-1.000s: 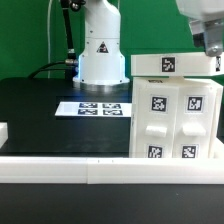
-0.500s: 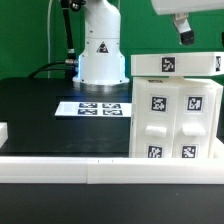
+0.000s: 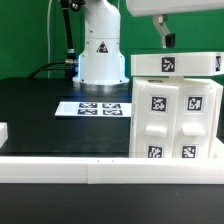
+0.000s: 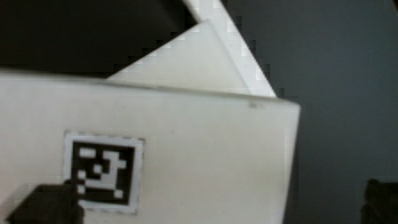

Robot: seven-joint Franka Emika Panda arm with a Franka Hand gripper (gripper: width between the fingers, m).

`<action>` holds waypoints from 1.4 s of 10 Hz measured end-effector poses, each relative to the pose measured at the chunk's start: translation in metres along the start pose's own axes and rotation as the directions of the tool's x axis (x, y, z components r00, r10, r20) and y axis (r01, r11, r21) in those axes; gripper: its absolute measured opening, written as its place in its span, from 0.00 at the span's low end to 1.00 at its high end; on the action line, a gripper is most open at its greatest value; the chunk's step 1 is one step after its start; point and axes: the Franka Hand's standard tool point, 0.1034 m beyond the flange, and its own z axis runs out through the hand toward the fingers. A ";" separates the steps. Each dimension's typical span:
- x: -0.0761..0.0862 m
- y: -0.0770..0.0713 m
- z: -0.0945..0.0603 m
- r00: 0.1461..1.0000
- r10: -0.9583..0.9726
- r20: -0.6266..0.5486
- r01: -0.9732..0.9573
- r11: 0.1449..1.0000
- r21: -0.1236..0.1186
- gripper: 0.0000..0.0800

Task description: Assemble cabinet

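White plastic tagged cabinet (image 3: pixel 176 112) stands at the exterior view's right on the black table (image 3: pixel 45 100). Your two-finger gripper (image 3: pixel 166 42) hangs just above its top, jaws spread and empty; you likely descend straight down.

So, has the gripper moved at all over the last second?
Yes. The gripper has turned nearly in place, swinging one finger to above the cabinet's top tag.
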 end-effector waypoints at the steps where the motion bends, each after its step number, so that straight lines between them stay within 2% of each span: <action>1: -0.003 -0.001 0.001 0.988 -0.152 0.002 0.152 0.988 -0.002 1.00; 2: -0.008 0.002 0.001 0.978 -0.202 0.041 0.202 0.979 0.004 1.00; 5: -0.004 0.006 0.001 0.924 -0.381 0.036 0.382 0.924 0.003 1.00; 6: -0.003 0.007 0.001 0.875 -0.483 0.033 0.483 0.876 -0.003 1.00; 7: -0.003 0.005 0.000 0.782 -0.623 0.011 0.623 0.782 -0.028 1.00; 11: -0.010 0.016 0.002 0.452 -0.892 0.021 0.892 0.451 -0.026 1.00; 13: -0.008 0.023 0.010 0.343 -0.939 0.023 0.939 0.342 -0.030 1.00; 14: -0.008 0.025 0.014 0.332 -0.943 0.021 0.943 0.331 -0.036 1.00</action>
